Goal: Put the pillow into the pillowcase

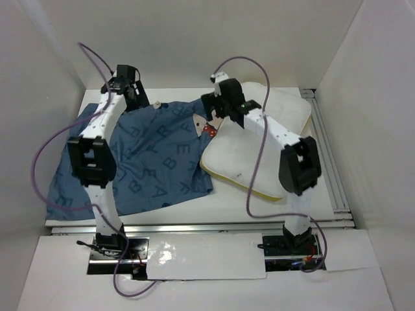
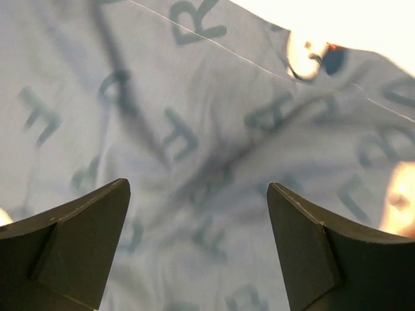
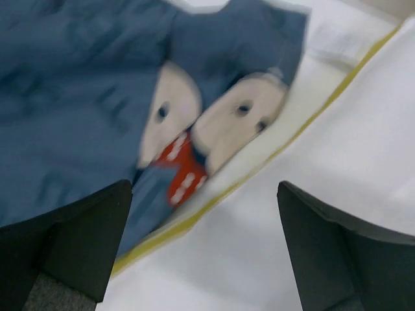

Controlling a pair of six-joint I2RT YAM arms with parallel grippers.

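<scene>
Gaping wide and empty, the left pincer [image 2: 196, 188] hangs over the pillowcase [image 2: 194, 97], the right pincer [image 3: 204, 188] over the pillow [image 3: 350, 149].

White table [image 1: 224, 205], metal rail [image 1: 331, 162], white walls [image 1: 194, 39]

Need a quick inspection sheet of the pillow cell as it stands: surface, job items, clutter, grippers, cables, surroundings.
Surface: white table, bare along its near edge.
Job's things: pillowcase spread flat on the left, rumpled. Pillow on the right, outside the case, with a pillowcase corner meeting its yellow-banded edge.
Clutter: nothing seen.
Grippers: left gripper open over the pillowcase, holding nothing. Right gripper open over the place where the pillowcase and pillow meet, holding nothing.
Cables: purple cables loop loosely off both arms; the right arm's cable hangs across the pillow.
Surroundings: white walls on three sides, metal rail along the table's right edge.
</scene>
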